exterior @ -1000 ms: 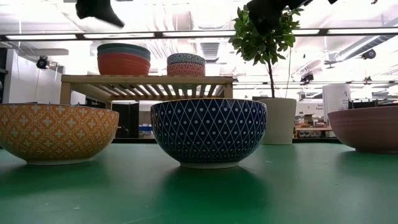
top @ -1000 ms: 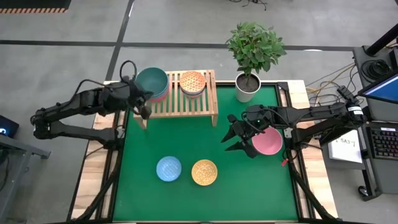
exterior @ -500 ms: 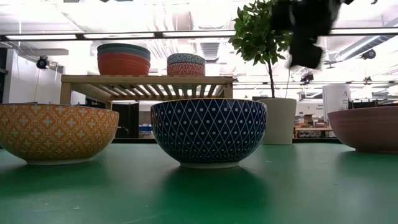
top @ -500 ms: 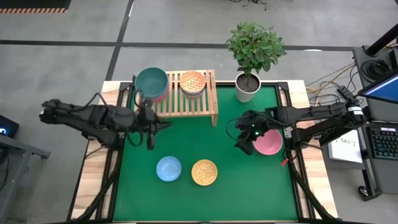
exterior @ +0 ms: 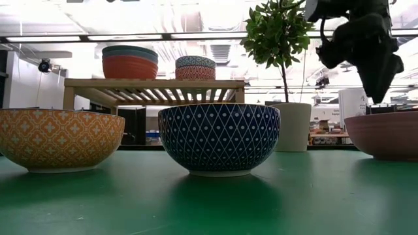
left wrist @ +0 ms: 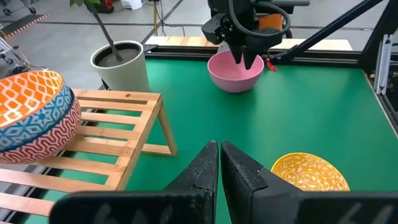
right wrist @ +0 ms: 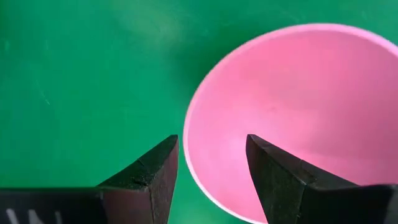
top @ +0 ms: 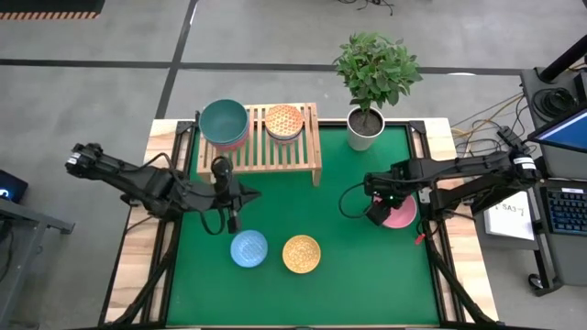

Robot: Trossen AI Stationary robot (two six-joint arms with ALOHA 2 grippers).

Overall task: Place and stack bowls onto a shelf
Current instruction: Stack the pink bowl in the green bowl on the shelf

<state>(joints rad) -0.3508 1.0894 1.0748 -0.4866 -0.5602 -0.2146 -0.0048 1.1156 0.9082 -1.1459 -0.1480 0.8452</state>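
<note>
The left gripper hovers over the green worktop just in front of the shelf's left end, its fingers pressed together and holding nothing. Behind it, the shelf stands at the worktop's far edge, toward the far left corner. On its left end sits a stack topped by the teal bowl, and on its right end a stack topped by the orange patterned bowl. Nearer the front edge, the light blue bowl lies just beside the yellow bowl, apart from it. A potted plant stands at the far edge, right of the shelf. Near the right edge, the right gripper points down at the pink bowl, fingers partly open astride its left rim, one outside and one inside; no contact with the rim shows.
</note>
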